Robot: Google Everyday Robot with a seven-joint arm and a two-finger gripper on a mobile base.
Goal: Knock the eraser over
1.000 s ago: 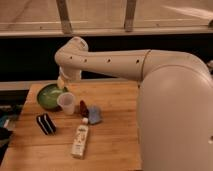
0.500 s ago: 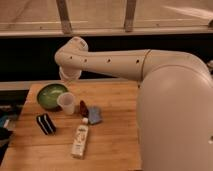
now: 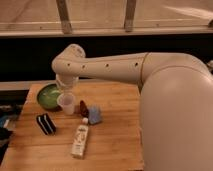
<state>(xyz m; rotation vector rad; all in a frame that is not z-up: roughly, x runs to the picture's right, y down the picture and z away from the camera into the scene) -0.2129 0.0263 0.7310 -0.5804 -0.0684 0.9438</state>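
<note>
The eraser is a black block with a pale stripe. It sits near the left edge of the wooden table, tilted on the boards. My arm reaches in from the right and bends down over the back left of the table. The gripper hangs just above a clear plastic cup, beside a green bowl. It is behind and above the eraser, well apart from it.
A small dark red object and a blue object stand right of the cup. A white bottle lies on its side in front of them. My large white arm covers the table's right side.
</note>
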